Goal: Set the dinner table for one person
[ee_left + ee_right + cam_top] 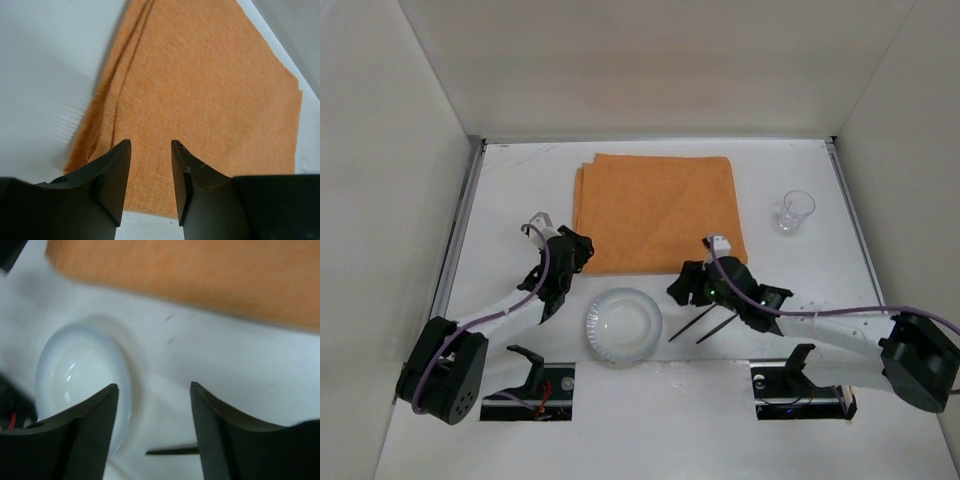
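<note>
Plainly beneath everything, spanning the floor between white side panels: the dinner table (520,190), matte white. On its far half, an orange cloth mat (658,212), lying flat, with layered folds along the left edge. Well off to the mat's right, a small clear glass (796,211), upright; too small to tell any contents. Nearer the arms, just short of the mat's near edge, a shallow white plate (623,325), showing only its own glossy well. Just right of the plate, two dark chopsticks (688,328), upper ends hidden under the right gripper (682,288). That gripper's jaws spread wide above bare table beside the plate, pinching nothing; wrist view blurred, one chopstick cut off behind a finger. Left gripper (584,250) at the mat's near left corner, jaws parted over the cloth, gripping nothing.
</note>
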`<control>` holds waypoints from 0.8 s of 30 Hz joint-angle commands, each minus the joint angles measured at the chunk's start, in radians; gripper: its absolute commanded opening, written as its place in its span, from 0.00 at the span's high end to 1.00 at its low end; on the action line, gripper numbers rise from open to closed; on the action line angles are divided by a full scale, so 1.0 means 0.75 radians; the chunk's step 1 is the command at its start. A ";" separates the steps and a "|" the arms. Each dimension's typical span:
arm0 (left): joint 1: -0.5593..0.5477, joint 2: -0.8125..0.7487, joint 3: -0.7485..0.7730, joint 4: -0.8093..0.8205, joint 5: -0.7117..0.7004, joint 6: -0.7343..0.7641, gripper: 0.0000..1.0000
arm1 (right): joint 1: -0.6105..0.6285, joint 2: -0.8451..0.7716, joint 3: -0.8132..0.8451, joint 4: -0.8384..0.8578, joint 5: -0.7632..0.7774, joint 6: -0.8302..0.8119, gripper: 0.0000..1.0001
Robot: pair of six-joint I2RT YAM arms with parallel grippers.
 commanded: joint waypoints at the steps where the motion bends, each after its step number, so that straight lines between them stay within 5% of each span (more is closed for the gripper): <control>1: -0.010 0.037 -0.011 0.122 0.062 0.071 0.66 | 0.117 0.098 0.056 0.155 -0.202 -0.052 0.32; 4: 0.004 0.123 -0.011 0.169 0.095 0.047 0.66 | 0.160 0.237 0.081 0.227 -0.256 -0.014 0.22; 13: 0.080 0.199 -0.052 0.124 0.083 0.012 0.63 | 0.215 0.456 0.069 0.466 -0.380 0.107 0.28; 20: 0.094 0.050 -0.087 0.087 0.095 0.012 0.58 | 0.173 0.638 0.032 0.695 -0.511 0.232 0.53; 24: 0.094 -0.104 -0.121 0.052 0.054 0.008 0.57 | 0.142 0.665 0.005 0.755 -0.552 0.291 0.83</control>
